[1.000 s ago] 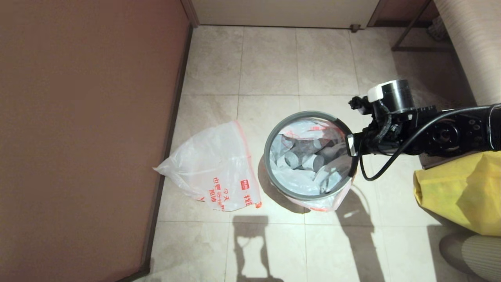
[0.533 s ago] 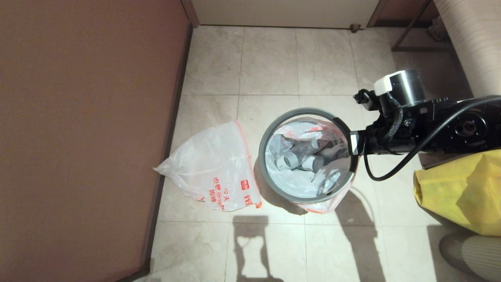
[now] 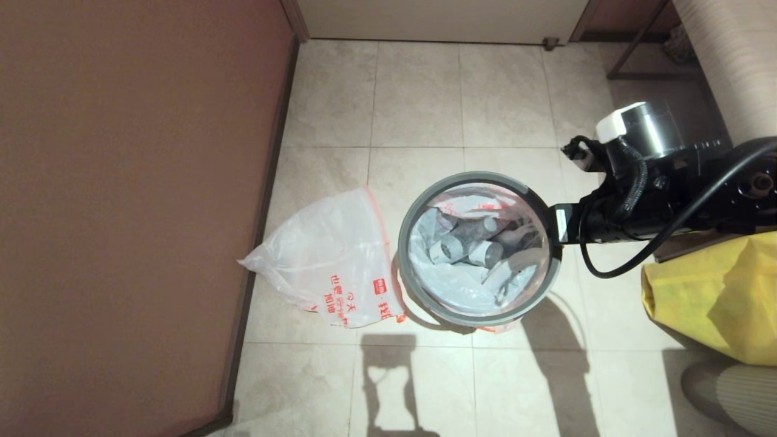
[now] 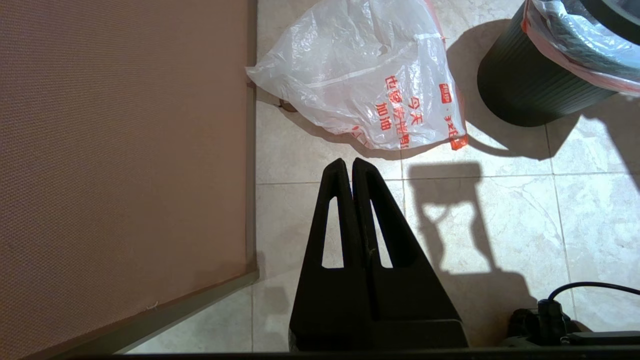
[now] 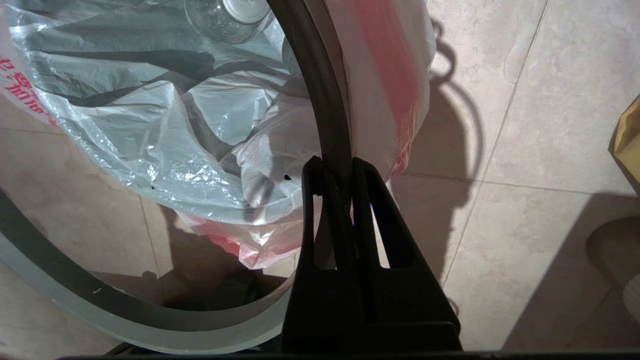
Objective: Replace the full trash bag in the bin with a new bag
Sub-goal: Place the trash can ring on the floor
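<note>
The full trash bag (image 3: 467, 279) sits in the black bin (image 4: 525, 90), pale grey tubes showing through it and its orange-red rim folded over the bin's edge (image 4: 580, 35). My right gripper (image 3: 555, 223) is shut on the right side of the loose grey ring (image 3: 479, 178), which hangs above the bin's rim. In the right wrist view the fingers (image 5: 334, 167) pinch the ring (image 5: 325, 100), with the full bag (image 5: 175, 130) below. The new bag (image 3: 331, 261) lies limp on the floor left of the bin. My left gripper (image 4: 348, 167) hovers shut and empty near the new bag (image 4: 365, 80).
A brown wall panel (image 3: 121, 212) runs along the left, its base touching the new bag. A yellow bag (image 3: 716, 297) sits at the right under my right arm. A metal furniture leg (image 3: 637, 60) stands at the back right.
My right arm has pulled back to the right and risen, lifting the grey ring off the bin's rim. The ring now looks larger and sits higher over the full bag.
</note>
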Available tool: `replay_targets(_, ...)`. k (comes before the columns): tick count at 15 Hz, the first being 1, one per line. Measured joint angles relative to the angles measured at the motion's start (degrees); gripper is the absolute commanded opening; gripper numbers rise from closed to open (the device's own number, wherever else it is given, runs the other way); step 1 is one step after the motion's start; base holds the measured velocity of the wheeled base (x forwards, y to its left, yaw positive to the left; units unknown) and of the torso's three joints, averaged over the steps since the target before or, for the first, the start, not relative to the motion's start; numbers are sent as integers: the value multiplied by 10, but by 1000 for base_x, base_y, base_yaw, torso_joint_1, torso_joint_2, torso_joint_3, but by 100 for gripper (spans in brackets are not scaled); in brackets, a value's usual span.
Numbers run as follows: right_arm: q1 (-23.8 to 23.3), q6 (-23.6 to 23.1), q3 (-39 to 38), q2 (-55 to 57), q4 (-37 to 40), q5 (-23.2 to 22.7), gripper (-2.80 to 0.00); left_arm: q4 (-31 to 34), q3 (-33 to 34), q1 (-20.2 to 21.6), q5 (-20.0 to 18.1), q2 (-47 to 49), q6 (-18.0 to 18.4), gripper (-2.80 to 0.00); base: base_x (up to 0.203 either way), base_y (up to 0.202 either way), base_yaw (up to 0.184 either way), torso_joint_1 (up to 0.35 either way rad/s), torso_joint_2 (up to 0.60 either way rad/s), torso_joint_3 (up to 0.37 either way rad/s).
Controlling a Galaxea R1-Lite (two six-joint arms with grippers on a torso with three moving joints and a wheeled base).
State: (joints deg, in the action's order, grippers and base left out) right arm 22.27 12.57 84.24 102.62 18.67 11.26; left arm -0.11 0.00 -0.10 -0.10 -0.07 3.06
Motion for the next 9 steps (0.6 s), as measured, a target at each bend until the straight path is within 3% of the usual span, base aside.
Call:
replay_targets(4,-19,0,-1,15,-2,12,-280,0,0,0,0,0,0,-280,0,0,0,0,0,0)
replay_targets(7,-35,37,-3,38,-4,12,-280,-2,0,0,0,0,0,-280,0,0,0,0,0,0)
replay_targets(8,-38,40,-3,46,-5,13,0,-1,0,0,0,0,0,-280,0,0,0,0,0,0)
replay_targets(9,-39,44,-3,51,-5,13,0,0,0,0,0,0,0,-280,0,0,0,0,0,0)
